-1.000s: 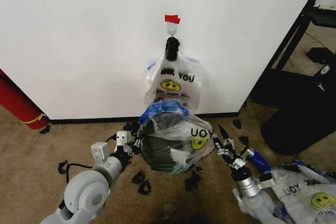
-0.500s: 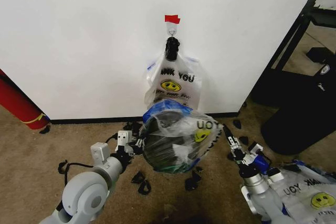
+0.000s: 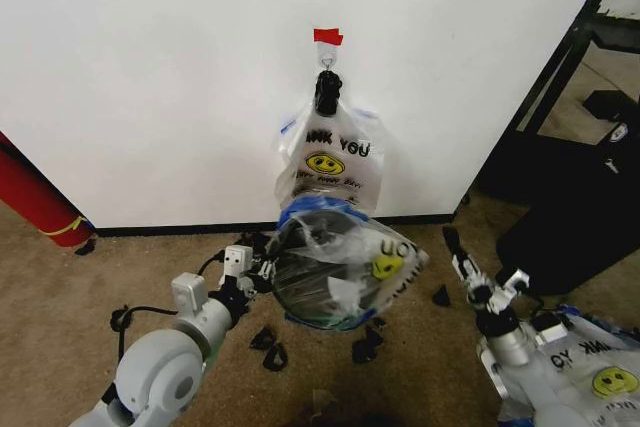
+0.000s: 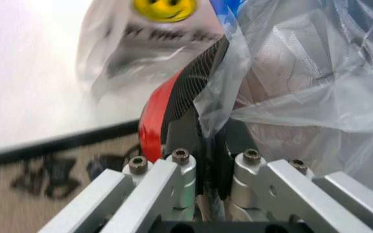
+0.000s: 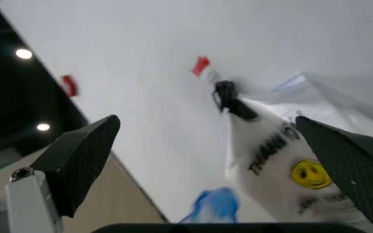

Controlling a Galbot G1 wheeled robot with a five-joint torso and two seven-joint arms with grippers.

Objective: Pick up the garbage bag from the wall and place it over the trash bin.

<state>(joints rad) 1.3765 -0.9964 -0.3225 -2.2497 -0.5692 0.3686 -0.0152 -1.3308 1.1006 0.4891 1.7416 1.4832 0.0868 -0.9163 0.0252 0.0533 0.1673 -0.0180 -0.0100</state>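
L gripper low at the bin's left side, jaws clamped on the rim of the trash bin w/ a fold of garbage bag pinched between them; in the L wrist view black mesh wall and thin plastic run straight down into the closed gap, red band of the bin just beside the near finger. Bag draped over the bin's mouth and body, blue handle strip bunched on the far rim, "YOU" print and yellow smiley facing right, loose corner trailing out toward the R gripper. Bin tilted, mouth toward the camera, held above brown carpet w/ small black scraps.

R gripper off to the bin's right, clear of the plastic, jaws wide apart and empty; R wrist view shows both black pads spread w/ open space between. More smiley bags heaped beside the R arm.

Beyond both jaws: white wall w/ black baseboard, red tape piece over a small hook, another THANK YOU bag hanging from it just above the bin. Large black container far right; red cylinder far left.
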